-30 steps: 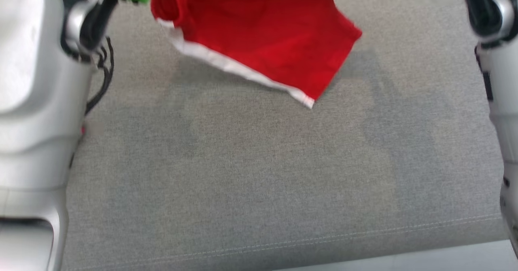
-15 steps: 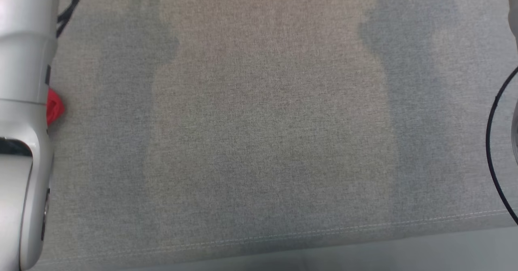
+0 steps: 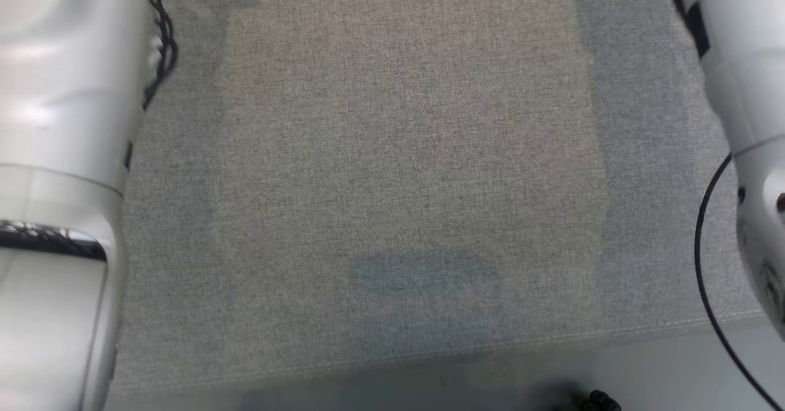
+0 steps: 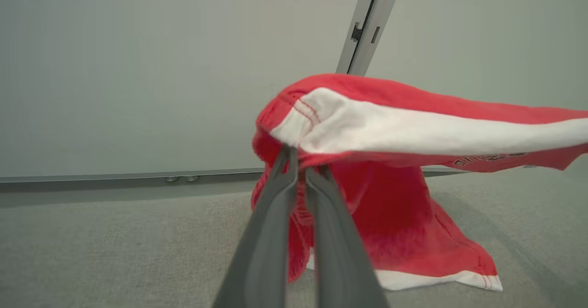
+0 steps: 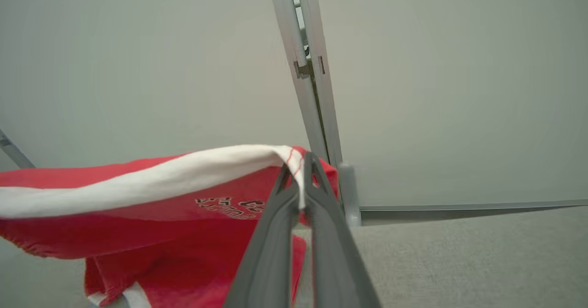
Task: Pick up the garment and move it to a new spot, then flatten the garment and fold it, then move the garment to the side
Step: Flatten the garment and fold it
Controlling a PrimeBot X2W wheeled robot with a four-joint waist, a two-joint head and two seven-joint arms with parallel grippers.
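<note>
The left fingers (image 4: pixel 271 225) are closed on the garment (image 4: pixel 395 216) and pinch one corner of its white band, where the band meets the red fabric. In the left wrist view the band stretches from the fingertips toward 3 o'clock. The red body hangs below it, and its white-edged hem lies on the grey fabric-covered counter (image 4: pixel 115 243) at 5 o'clock.

The right fingers (image 5: pixel 275 234) are closed on the opposite corner of the same band. In the right wrist view the band runs from the fingertips toward 9 o'clock, with dark lettering on the red fabric just below it. A grey metal post (image 5: pixel 312 92) stands behind the garment at 12 o'clock, against a plain pale wall (image 5: pixel 459 92).

In the head view the left forearm (image 3: pixel 55 153) is at 9 o'clock and the right forearm (image 3: pixel 748 92) at 3 o'clock. They are well apart, with the counter surface between them. A black cable (image 3: pixel 705 264) curves beside the right forearm at 4 o'clock.
</note>
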